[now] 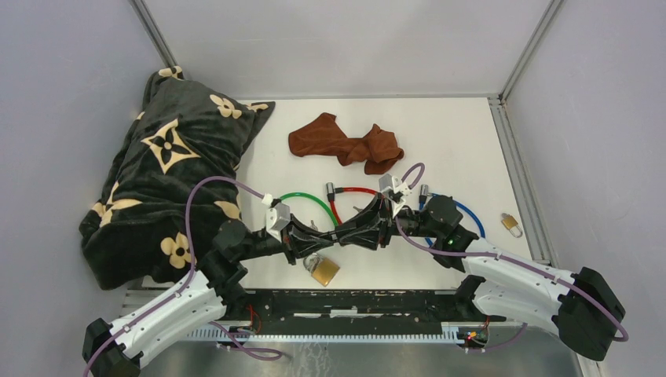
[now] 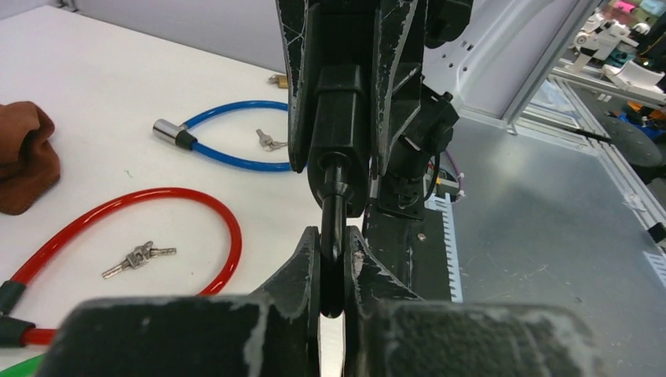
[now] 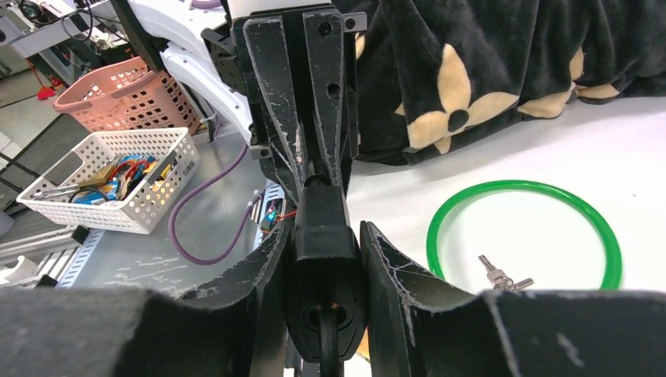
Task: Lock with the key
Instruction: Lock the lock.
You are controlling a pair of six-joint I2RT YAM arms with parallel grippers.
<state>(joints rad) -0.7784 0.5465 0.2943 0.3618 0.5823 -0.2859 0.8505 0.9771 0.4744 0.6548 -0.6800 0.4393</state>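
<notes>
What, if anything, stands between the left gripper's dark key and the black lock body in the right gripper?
Nothing visible: the left gripper pinches the dark key, whose shaft runs into the black lock body clamped in the right gripper.

Blanket (image 1: pixel 169 181) leftward (red cable (image 2: pixel 161 192) just ahead)

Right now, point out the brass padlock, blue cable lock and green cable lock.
brass padlock (image 1: pixel 324 272): top view, body.
blue cable lock (image 2: pixel 166 130): left wrist view, silver end.
green cable lock (image 3: pixel 518 185): right wrist view, cable.
</notes>
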